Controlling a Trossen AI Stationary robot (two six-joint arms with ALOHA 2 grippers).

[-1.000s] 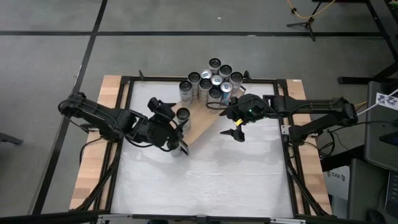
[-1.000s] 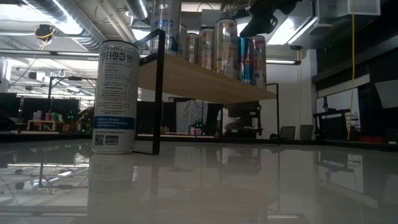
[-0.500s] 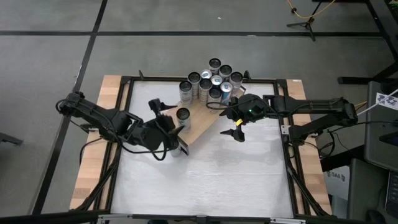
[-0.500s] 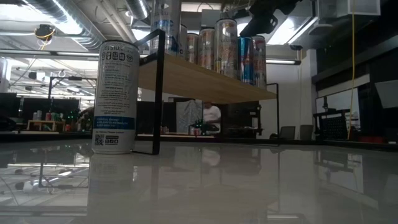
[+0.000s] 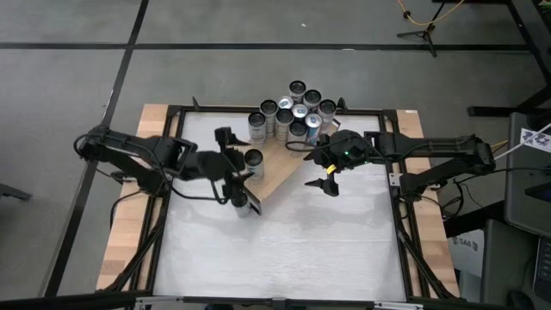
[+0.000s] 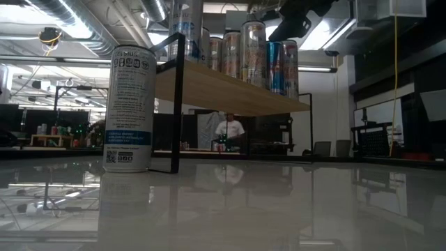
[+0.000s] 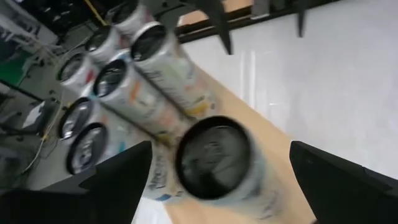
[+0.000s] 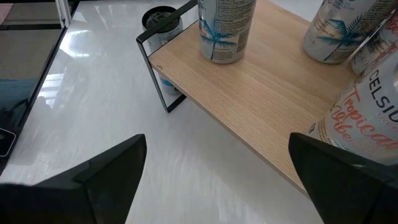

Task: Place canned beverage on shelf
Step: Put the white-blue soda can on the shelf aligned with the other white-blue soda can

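Left pincer [image 5: 231, 153] gapes beside lone can [image 5: 253, 158], cluster [image 5: 295, 110] crowding shelf [image 5: 277, 168].

White table, wooden shelf, cans

The table [image 5: 284, 241] carried a slanted shelf [image 5: 280, 168] and one can [image 6: 129, 108] just outside the shelf's black frame end. On the board, a lone can [image 5: 253, 158] stood beside the left gripper [image 5: 231, 168]; a cluster [image 5: 293, 112] crowded the end nearest the right gripper [image 5: 325, 172].
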